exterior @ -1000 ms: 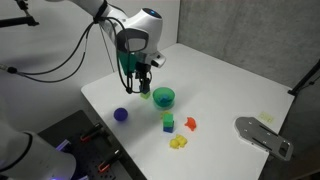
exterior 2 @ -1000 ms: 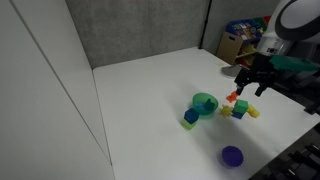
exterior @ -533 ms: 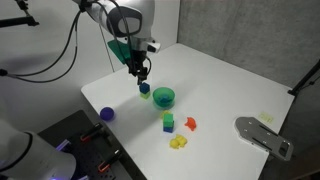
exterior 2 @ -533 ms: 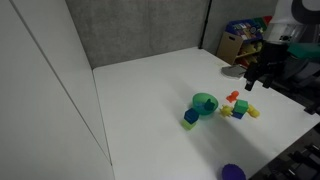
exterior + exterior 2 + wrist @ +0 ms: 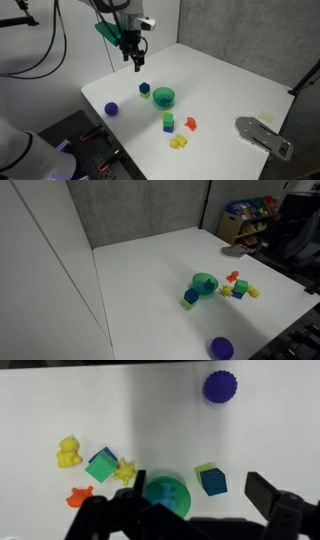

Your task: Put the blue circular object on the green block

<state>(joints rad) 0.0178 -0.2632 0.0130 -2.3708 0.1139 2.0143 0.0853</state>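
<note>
While the arm (image 5: 112, 12) hangs over the rear of the white counter (image 5: 235, 85), its pincer (image 5: 134, 62) is well above everything and carries nothing.

Going left to right in an exterior view, the blue circular object (image 5: 111, 108) lies alone on bare counter near the left edge, touching nothing. Next comes the dark blue-teal cube (image 5: 144, 88), with the round green bowl (image 5: 164, 96) just beside it. The green block (image 5: 168, 119) sits in front of the bowl, well apart from the blue circular object. A yellow piece (image 5: 178, 143) lies nearer the front edge, an orange animal-shaped piece (image 5: 189, 124) is just right of the green block, and a grey flat object (image 5: 262, 137) is at the far right.

From the wrist view, the same order runs: yellow piece (image 5: 68, 452), orange animal-shaped piece (image 5: 79, 497), green block (image 5: 101, 466) touching or nearly touching a yellow star (image 5: 124, 470), then the bowl (image 5: 165, 495), the cube (image 5: 211, 480), and the blue circular object (image 5: 220, 387) up near the top. The pincer's two fingers (image 5: 100, 518) come in from the bottom edge, spread wide, with the counter, bowl and cube below the gap.

In an exterior view from the opposite side, the blue circular object (image 5: 221, 348) rests near the front edge, well apart from the cluster around the bowl (image 5: 205, 284).
</note>
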